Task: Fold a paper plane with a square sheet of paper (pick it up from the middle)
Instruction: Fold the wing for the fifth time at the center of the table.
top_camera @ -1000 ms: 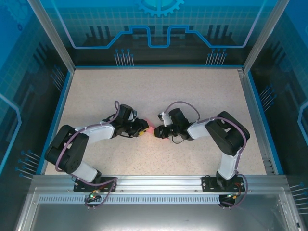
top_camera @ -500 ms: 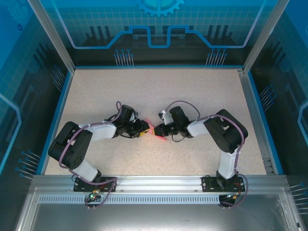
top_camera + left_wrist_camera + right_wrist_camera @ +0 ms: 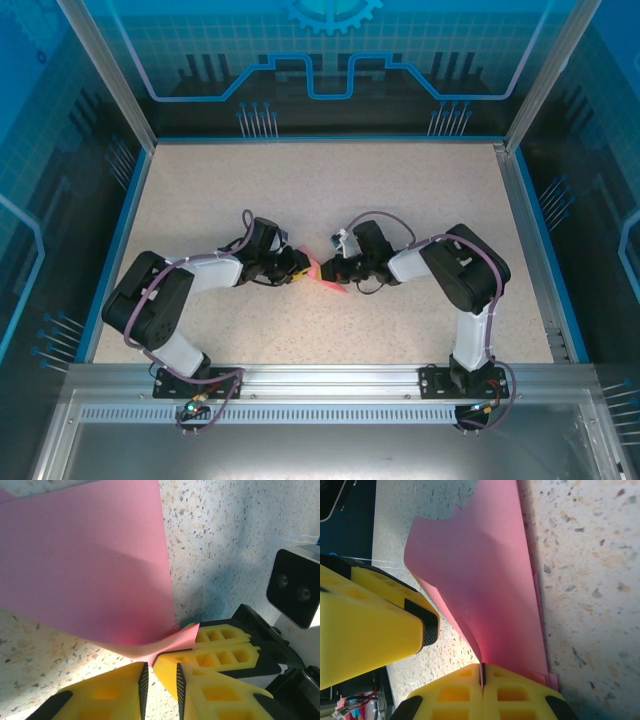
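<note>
Folding looks under way: the thin pink-red square sheet of paper, part-folded, rises from the speckled table between the arms. The right gripper clamps its edge tight. The left gripper is nearly closed at its corner, hold unclear. Next, I judge: a sure left pinch, then creasing.

The sheet of paper is thin pink paper, smooth and matt. The table has a speckled, stone-like top (finely grained, dull rather than polished). The left gripper has fingers of moulded yellow plastic, matt, with ribbed black pads. The frame rail is brushed metal, and the arm shells are smooth white and black plastic.
</note>
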